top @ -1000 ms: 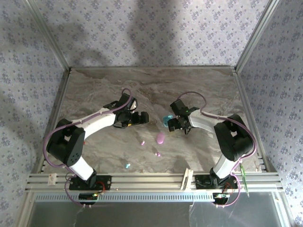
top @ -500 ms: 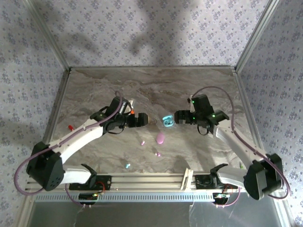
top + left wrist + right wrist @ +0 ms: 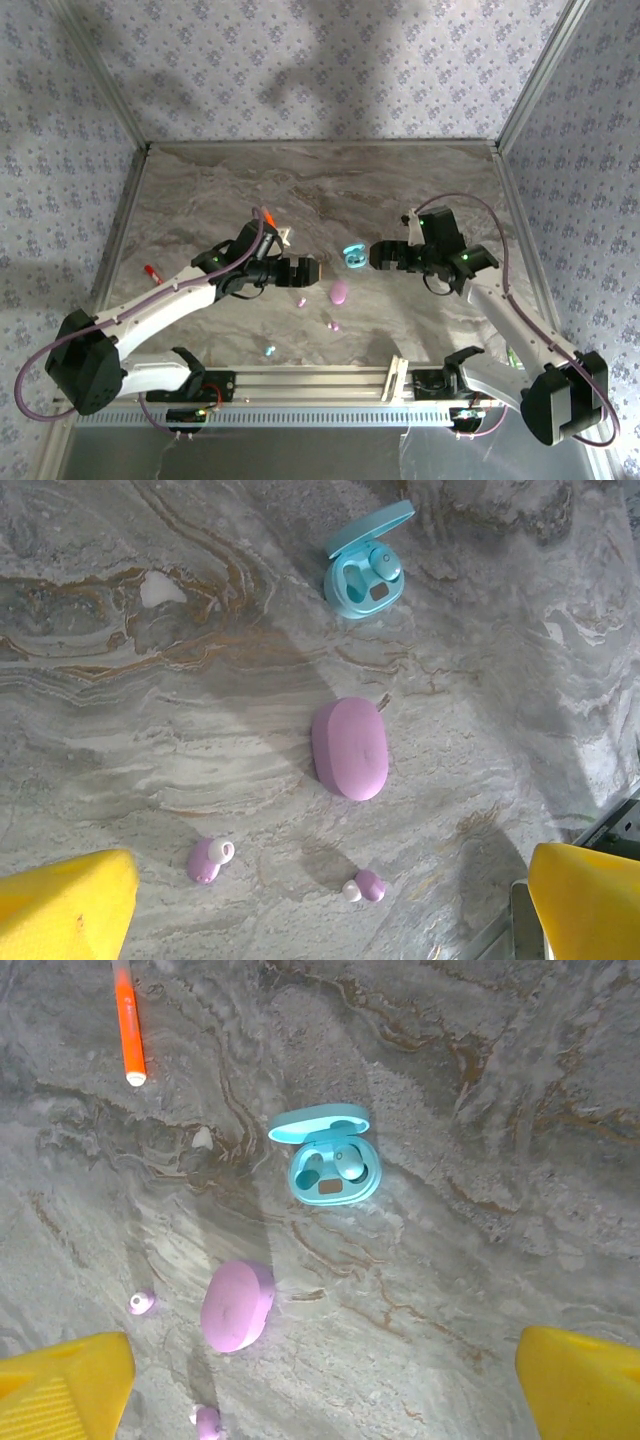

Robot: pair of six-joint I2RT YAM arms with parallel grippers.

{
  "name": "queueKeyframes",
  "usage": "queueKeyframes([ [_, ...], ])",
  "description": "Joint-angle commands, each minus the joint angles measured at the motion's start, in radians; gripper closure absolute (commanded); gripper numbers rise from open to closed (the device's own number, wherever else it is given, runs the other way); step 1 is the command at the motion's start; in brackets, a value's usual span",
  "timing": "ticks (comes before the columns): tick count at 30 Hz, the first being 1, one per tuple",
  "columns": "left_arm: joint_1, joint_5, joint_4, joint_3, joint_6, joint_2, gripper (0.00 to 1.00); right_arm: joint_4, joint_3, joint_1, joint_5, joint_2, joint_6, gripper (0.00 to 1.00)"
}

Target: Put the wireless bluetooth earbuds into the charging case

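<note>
**Pre-grasp: both grippers empty, nothing picked yet**

Held above mid-table: left gripper [image 3: 305, 270] and right gripper [image 3: 384, 255], facing each other, the right one just beside the cyan case [image 3: 352, 257]. Jaws on both are spread wide. In each wrist view the yellow fingers [image 3: 60, 905] are seen at the bottom corners with bare marble between them, nothing pinched.

Cases: the cyan case is stood open at mid-table with its lid up. One of its wells holds a bud, the other is empty. The pink case [image 3: 339, 291] is laid shut just on the near side of it, not touching.

Loose on the table [image 3: 200, 190]:
- one pink bud [image 3: 301, 301] near the pink case, on its left side
- second pink bud [image 3: 334, 325] between that case and the near edge
- cyan bud [image 3: 268, 350] close to the near edge, left of centre

An orange stick [image 3: 127, 1025] is laid far-left of the cases and is not part of the job.

Step judged: approach before the first pick. The pink bud beside the case is nearest the left gripper, so it is taken as the likely target.

Next move calls for:
- a straight descent with the jaws centred on the bud and narrowed before contact
- care with the pinch: the part is tiny and glossy, so slip-out is expected if it is off-centre
- the pink case opened before any pink bud can be seated; only the cyan case is ready to receive
</note>
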Motion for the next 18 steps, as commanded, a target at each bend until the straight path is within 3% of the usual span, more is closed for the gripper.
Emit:
queueKeyframes([
  [1, 0.019, -0.004, -0.043, -0.013, -0.021, -0.018, 0.00, -0.010, -0.007, 0.036, -0.042, 0.015, 0.020, 0.01],
  [7, 0.170, 0.084, -0.018, -0.120, -0.090, -0.086, 0.00, 0.013, -0.006, 0.185, -0.010, 0.051, 0.058, 0.08],
  [18, 0.459, 0.229, -0.044, -0.275, -0.096, -0.284, 0.00, 0.118, 0.013, 0.553, 0.111, 0.174, 0.193, 0.30],
])
